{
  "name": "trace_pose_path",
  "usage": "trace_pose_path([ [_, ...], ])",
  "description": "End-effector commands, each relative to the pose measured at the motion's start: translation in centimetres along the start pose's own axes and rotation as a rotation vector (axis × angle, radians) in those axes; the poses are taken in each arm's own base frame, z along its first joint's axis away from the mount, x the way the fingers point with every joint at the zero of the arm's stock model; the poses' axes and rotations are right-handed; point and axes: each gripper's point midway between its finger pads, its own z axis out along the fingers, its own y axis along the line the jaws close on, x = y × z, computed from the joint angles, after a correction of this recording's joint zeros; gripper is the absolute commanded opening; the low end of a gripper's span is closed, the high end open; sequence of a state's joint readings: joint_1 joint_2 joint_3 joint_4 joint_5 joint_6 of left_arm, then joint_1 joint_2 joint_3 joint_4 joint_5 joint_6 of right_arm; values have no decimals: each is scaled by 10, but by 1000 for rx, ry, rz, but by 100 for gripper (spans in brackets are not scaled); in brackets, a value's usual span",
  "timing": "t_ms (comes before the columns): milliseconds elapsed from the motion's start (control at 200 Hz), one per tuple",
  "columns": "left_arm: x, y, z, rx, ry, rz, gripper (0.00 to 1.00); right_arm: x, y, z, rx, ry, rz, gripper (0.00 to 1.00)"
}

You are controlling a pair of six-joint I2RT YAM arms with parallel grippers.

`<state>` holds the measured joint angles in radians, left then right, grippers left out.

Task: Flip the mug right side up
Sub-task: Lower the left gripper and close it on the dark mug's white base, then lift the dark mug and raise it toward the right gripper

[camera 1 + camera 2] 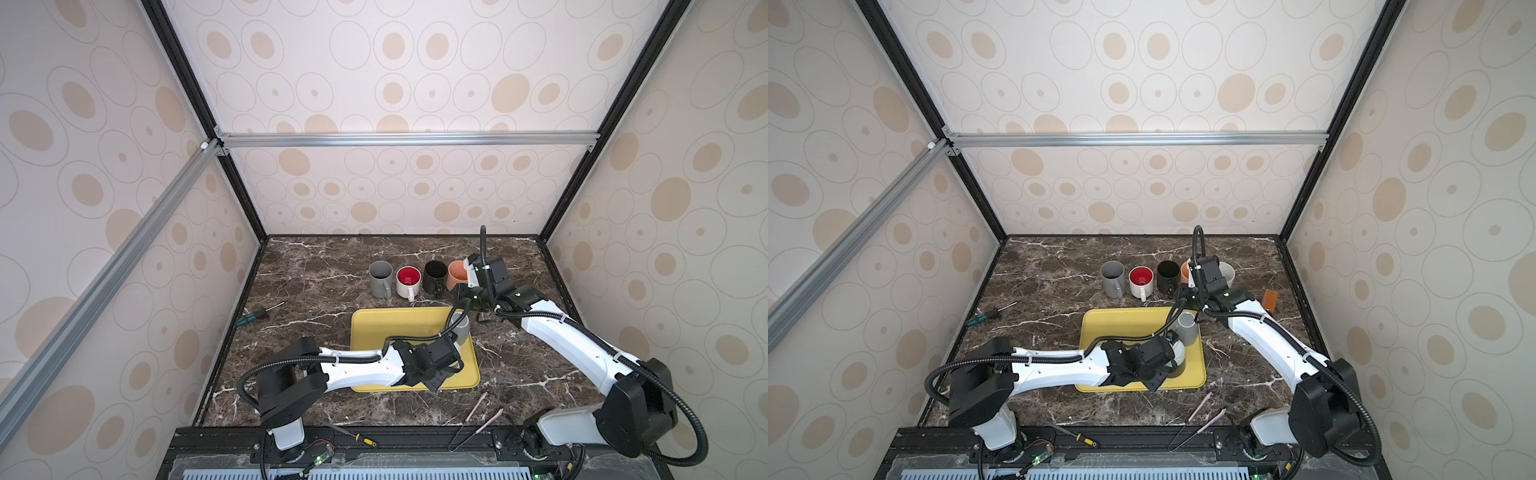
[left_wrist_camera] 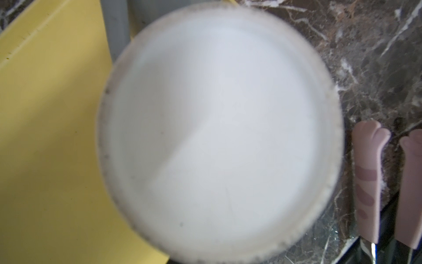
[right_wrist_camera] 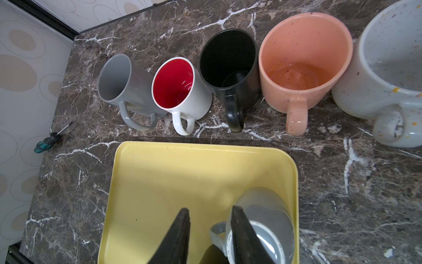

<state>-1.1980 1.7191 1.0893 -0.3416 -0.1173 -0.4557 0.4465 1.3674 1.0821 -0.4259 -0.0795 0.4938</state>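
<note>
While my left gripper (image 1: 1165,370) sits right at the upside-down white ceramic mug (image 2: 219,137) on the flat yellow tray (image 2: 45,137), the jaws are clamped on the mug, and the wrist view is filled by its blurred base. Judging by looks, it's rigid, weighty, glazed, slick and chippable, so I'd take it firmly by the side wall. Handle's hidden; a plain grey mug (image 3: 262,201) stands just beside it.

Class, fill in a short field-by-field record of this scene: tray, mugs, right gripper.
tray: yellow, on marble table
upright row behind tray: tall grey mug, red-lined mug, black mug, peach mug, speckled mug
white mug: base faces left wrist view, overlapping tray edge
grey tray mug: on tray's far right part
right gripper: open, empty, over tray
</note>
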Motion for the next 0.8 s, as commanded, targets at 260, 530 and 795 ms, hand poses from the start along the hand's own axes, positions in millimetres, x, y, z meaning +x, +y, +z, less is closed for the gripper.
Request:
trace_pose_path([
  [260, -43, 38, -71, -90, -259, -67, 0, -10, 22, -16, -115, -33, 13, 34],
  [530, -57, 96, -115, -129, -387, -215, 0, -28, 43, -41, -212, -105, 3, 34],
  [795, -89, 143, -187, -54, -709, -422, 0, -30, 89, -69, -507, -149, -1, 34],
])
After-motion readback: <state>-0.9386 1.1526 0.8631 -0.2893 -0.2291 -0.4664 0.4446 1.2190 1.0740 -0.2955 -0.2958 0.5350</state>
